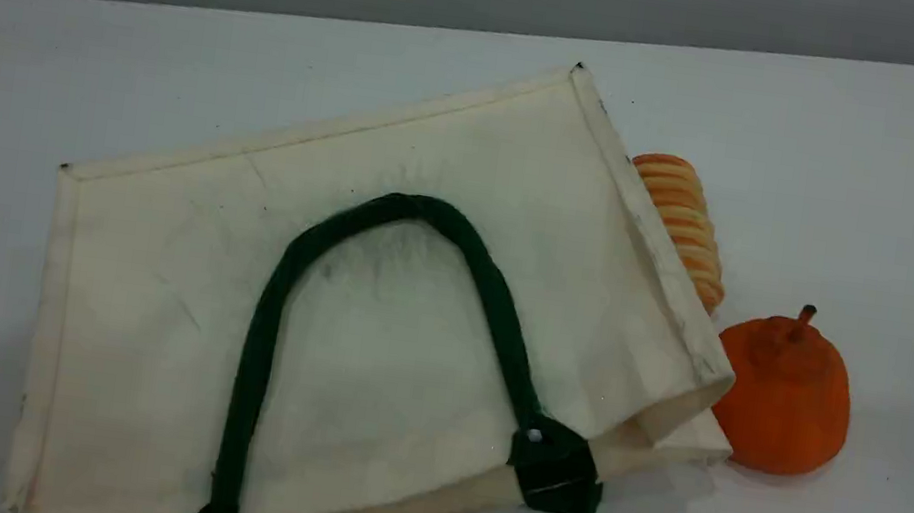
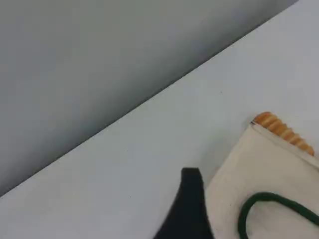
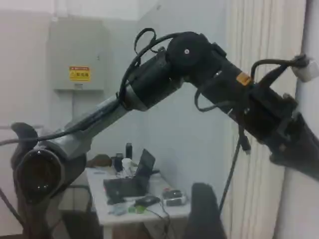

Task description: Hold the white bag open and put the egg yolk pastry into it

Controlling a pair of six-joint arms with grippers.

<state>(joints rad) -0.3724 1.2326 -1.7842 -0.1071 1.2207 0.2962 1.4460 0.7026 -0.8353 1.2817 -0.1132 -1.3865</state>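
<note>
The white bag (image 1: 383,282) lies flat on the table, one dark green rope handle (image 1: 393,208) arched over its upper face. Its rim runs along the near side, with a green tab (image 1: 557,468), and gapes a little at the right end. The egg yolk pastry is out of view. Neither gripper shows in the scene view. In the left wrist view one black fingertip (image 2: 189,204) hangs above the bare table just left of the bag's corner (image 2: 269,174), with nothing at it. In the right wrist view one dark fingertip (image 3: 204,209) points out at the room, away from the table.
A ridged orange-striped roll (image 1: 686,225) lies behind the bag's right edge, also the roll (image 2: 281,129) in the left wrist view. An orange round fruit-like thing with a stem (image 1: 783,397) stands beside the bag's right end. The left arm (image 3: 164,79) crosses the right wrist view.
</note>
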